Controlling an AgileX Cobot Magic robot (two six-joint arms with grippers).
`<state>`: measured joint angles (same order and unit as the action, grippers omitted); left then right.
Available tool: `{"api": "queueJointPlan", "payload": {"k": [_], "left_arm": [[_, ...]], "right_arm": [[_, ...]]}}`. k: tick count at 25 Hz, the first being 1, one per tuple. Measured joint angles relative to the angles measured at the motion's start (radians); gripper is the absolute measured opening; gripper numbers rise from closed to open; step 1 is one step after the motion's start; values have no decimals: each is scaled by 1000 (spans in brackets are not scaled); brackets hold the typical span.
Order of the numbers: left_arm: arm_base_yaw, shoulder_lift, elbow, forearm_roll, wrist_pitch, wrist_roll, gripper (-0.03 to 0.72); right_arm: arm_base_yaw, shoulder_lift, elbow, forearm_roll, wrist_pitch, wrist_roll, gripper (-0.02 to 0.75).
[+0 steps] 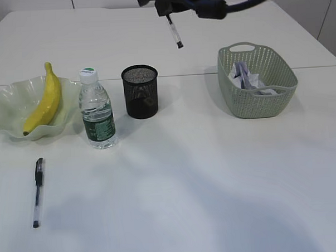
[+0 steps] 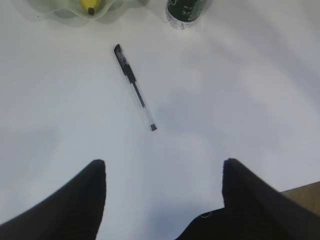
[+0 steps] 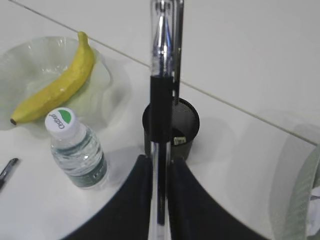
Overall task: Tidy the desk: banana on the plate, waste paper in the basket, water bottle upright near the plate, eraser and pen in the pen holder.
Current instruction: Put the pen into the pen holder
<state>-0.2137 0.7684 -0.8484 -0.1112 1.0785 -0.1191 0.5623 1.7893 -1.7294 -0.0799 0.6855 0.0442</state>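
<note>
Item 1. White panels (image 1: pixel 40 3), along the top edge of the exterior view. Flat and plain, with thin dark vertical seams between them. Only a narrow band shows.

Item 2. White panels (image 1: pixel 327 13), at the upper right corner of the same view. Same plain finish, with slanting seams. Material cannot be told.

Item 3. Tan patch (image 2: pixel 302 192), at the lower right edge of the left wrist view. Wood-coloured, partly hidden, nature unclear.
</note>
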Motion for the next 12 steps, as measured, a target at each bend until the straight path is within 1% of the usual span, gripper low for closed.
{"api": "queueJointPlan", "payload": {"k": [3, 7, 10, 12], "left_arm": [[0, 0, 0, 0, 0, 0, 518], [0, 0, 0, 0, 0, 0, 518], [0, 0, 0, 0, 0, 0, 518], [0, 0, 0, 0, 0, 0, 518]], "right_arm": [[-2, -45, 145, 0, -188, 25, 41], [-2, -40, 310, -2, -465, 89, 41], [-2, -14, 367, -2, -618, 114, 41], [-2, 10, 373, -2, -685, 118, 41]]}}
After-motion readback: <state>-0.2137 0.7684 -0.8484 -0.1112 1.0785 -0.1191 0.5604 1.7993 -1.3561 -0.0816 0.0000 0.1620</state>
